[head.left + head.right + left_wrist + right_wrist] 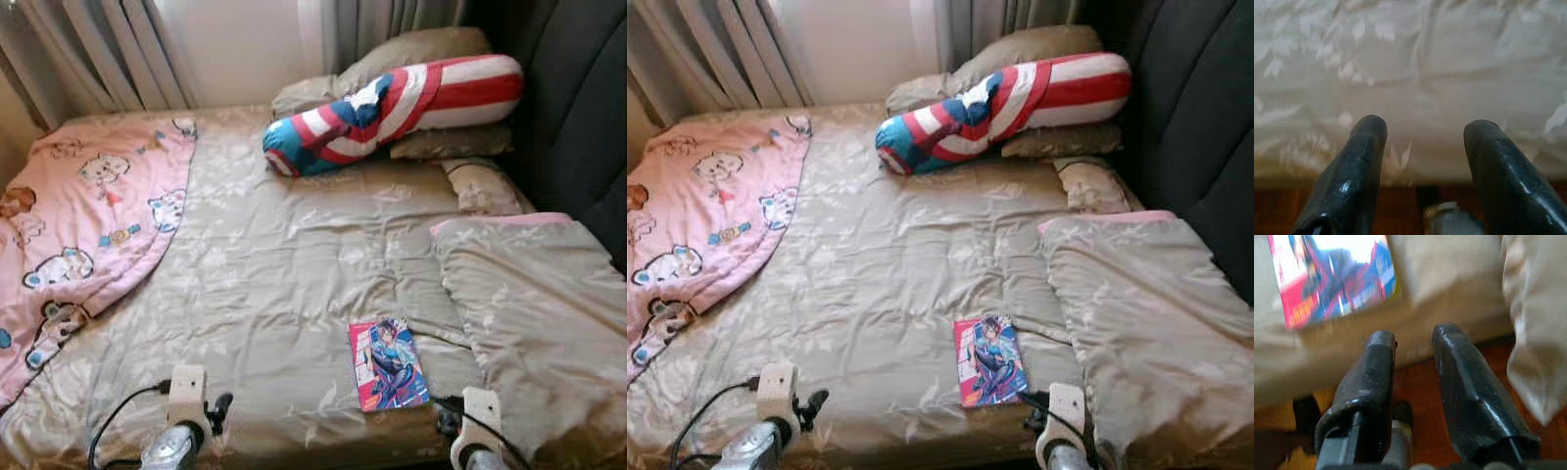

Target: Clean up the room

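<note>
Right gripper (1413,342), fingers parted with nothing between them, poised at the near edge of the bed and short of the comic book (388,363). Left gripper (1422,129), likewise spread and empty, at the same edge, well apart from the book. The comic book lies flat, cover up, on the beige bedspread (274,284), near the bed's near edge, just beside a folded beige quilt (539,304) on its right. The likely step is lifting the book with the right gripper. A thin, flat item on soft cloth gives little to pinch; one finger is best slid under the near edge, taking care not to catch the bedspread. Further out: a pink cartoon blanket (78,235) at left, and a red, white and blue bolster (392,113) on the pillows (411,54) at the head.
</note>
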Motion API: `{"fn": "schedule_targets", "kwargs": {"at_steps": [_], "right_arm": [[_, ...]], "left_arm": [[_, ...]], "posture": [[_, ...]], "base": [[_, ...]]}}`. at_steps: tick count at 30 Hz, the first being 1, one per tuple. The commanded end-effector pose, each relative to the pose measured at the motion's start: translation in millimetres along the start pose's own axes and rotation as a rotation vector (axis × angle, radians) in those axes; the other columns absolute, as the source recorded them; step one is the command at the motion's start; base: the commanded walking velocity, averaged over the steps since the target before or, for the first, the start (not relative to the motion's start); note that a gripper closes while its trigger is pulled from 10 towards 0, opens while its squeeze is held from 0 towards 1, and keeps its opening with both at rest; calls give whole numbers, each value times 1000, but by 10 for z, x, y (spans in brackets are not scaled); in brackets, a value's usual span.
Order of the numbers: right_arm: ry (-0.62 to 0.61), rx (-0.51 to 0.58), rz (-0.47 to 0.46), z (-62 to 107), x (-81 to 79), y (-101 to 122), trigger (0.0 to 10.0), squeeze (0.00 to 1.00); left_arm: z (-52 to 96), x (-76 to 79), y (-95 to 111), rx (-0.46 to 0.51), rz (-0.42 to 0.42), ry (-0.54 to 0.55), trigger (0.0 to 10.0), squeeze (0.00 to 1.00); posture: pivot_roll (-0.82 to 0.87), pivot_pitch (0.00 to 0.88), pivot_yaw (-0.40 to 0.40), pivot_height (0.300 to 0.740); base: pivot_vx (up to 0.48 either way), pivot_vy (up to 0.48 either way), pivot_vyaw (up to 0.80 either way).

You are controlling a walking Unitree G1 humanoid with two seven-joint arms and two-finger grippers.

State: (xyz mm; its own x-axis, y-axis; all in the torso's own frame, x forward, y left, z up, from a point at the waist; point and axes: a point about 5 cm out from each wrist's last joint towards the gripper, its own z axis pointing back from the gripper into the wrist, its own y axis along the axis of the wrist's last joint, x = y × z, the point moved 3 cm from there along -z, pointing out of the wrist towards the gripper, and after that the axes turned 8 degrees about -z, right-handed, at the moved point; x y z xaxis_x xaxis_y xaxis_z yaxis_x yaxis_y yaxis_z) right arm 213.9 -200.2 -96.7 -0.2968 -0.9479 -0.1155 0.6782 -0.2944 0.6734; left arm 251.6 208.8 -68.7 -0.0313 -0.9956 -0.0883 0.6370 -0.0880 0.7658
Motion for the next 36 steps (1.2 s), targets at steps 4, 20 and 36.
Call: {"fn": "schedule_targets", "kwargs": {"at_steps": [4,20,36], "right_arm": [[1,-101,11,76,-21,-326,10000,0],[-5,-146,65,108,75,-416,10000,0],[-11,-170,101,116,180,-417,10000,0]], "left_arm": [[63,1,-252,-86,-18,7,10000,0],[105,12,-399,-135,0,31,10000,0],[122,139,-479,-157,48,33,10000,0]], "posture": [[-18,31,54,740],[-33,14,57,740],[-24,50,2,740]], "base": [[0,0,0],[0,0,50],[0,0,468]]}}
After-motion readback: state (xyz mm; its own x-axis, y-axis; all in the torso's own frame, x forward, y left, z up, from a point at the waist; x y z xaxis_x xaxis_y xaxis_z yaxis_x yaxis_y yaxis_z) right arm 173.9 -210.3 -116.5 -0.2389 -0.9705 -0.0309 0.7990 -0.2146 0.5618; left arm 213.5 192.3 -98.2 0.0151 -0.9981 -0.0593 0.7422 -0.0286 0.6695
